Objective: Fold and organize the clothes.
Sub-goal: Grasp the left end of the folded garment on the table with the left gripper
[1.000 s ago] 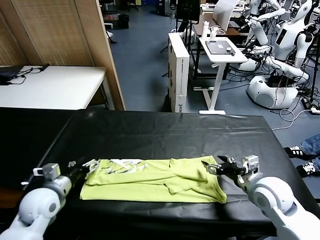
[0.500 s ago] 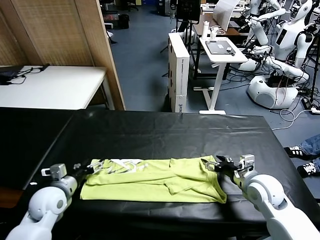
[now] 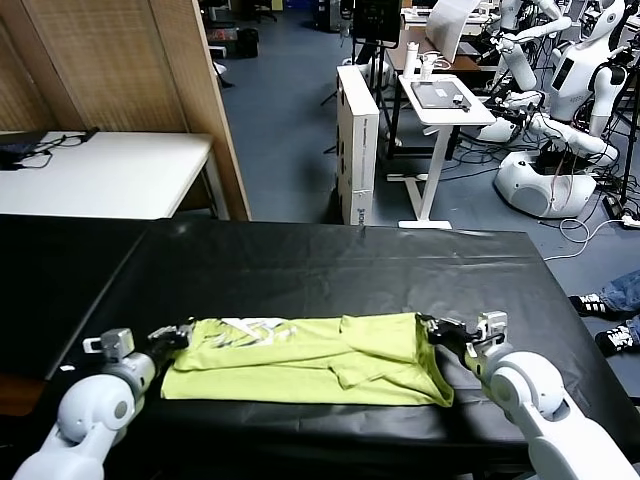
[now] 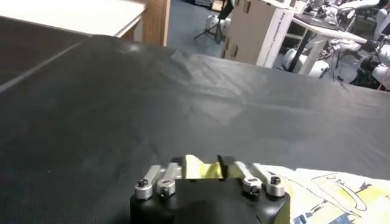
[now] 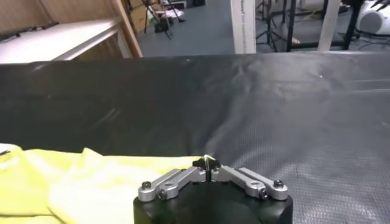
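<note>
The lime yellow-green T-shirt (image 3: 310, 360) lies folded into a long band across the front of the black table (image 3: 320, 260), with its white graphic (image 3: 240, 332) showing near its left end. My left gripper (image 3: 180, 333) is at the shirt's left end. In the left wrist view (image 4: 204, 165) it is open, with a fold of the yellow fabric (image 4: 201, 169) between its fingers. My right gripper (image 3: 432, 326) is at the shirt's right far corner. In the right wrist view (image 5: 209, 163) it is shut on a thin edge of the shirt (image 5: 91, 179).
Black table surface stretches behind the shirt. Beyond the table stand a white table (image 3: 100, 175), a wooden partition (image 3: 130, 70), a tall white box (image 3: 357, 140), a small white stand (image 3: 440, 100) and other robots (image 3: 560, 100).
Both grippers have moved in to the shirt's ends. The right gripper, open before, has shut on the right corner. The left gripper's fingers now straddle the left edge.
</note>
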`<state>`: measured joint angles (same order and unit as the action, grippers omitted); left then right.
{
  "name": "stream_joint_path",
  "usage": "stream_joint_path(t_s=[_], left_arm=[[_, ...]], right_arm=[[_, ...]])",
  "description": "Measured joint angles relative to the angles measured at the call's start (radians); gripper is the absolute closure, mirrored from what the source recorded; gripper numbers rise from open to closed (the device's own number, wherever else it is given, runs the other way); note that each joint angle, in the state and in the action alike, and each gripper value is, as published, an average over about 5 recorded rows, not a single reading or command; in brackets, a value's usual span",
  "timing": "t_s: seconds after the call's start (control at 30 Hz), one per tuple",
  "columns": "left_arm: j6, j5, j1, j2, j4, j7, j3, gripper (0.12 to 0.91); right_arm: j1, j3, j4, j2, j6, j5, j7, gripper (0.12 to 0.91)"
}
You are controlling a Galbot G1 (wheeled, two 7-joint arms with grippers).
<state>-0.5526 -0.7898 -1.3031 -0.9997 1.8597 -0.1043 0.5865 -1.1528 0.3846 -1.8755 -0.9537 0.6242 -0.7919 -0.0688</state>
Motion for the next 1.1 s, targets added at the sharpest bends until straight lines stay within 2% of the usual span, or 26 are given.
stream_joint_path(t_s=[0.17,0.23,0.3,0.37,0.4,0.6,0.63,0.7,0.77,0.83,0.9,1.0,1.1], left_arm=[[0.006,-0.003,-0.005,0.009,-0.004,0.002,0.011,0.886],[0.007,-0.004,-0.008,0.011,-0.002,0.003,0.012,0.886],[0.008,-0.002,-0.007,0.011,0.003,0.004,0.012,0.877],[0.008,0.0,-0.005,0.011,0.009,0.003,0.012,0.824],[0.008,0.0,-0.004,0.013,0.012,0.003,0.013,0.778],[0.007,-0.007,-0.004,0.032,0.025,0.002,0.034,0.411],[0.006,-0.014,-0.008,0.038,0.029,0.002,0.04,0.336],[0.0,-0.036,-0.018,0.05,0.041,-0.002,0.053,0.235],[-0.017,-0.073,-0.035,0.066,0.058,-0.019,0.069,0.16],[-0.047,-0.127,-0.06,0.081,0.082,-0.046,0.089,0.136],[-0.076,-0.189,-0.093,0.092,0.114,-0.058,0.113,0.126],[-0.097,-0.25,-0.152,0.094,0.163,-0.029,0.156,0.124],[-0.108,-0.29,-0.21,0.089,0.186,0.007,0.198,0.123]], right_arm=[[-0.007,0.007,-0.006,-0.003,0.002,-0.01,-0.006,0.885],[-0.008,0.01,-0.011,-0.002,0.001,-0.017,-0.006,0.858],[-0.01,0.013,-0.019,0.002,-0.007,-0.022,0.001,0.774],[-0.014,0.019,-0.03,0.009,-0.022,-0.023,0.014,0.667],[-0.017,0.022,-0.036,0.014,-0.032,-0.024,0.023,0.591],[-0.044,0.049,-0.079,0.047,-0.113,-0.024,0.073,0.256],[-0.05,0.054,-0.088,0.055,-0.133,-0.024,0.078,0.214],[-0.067,0.066,-0.106,0.072,-0.179,-0.027,0.085,0.145],[-0.09,0.081,-0.127,0.091,-0.234,-0.033,0.091,0.125],[-0.115,0.098,-0.147,0.11,-0.287,-0.039,0.101,0.12],[-0.146,0.119,-0.167,0.124,-0.341,-0.043,0.12,0.119],[-0.199,0.156,-0.195,0.131,-0.404,-0.049,0.15,0.118],[-0.248,0.191,-0.211,0.13,-0.43,-0.054,0.165,0.118]])
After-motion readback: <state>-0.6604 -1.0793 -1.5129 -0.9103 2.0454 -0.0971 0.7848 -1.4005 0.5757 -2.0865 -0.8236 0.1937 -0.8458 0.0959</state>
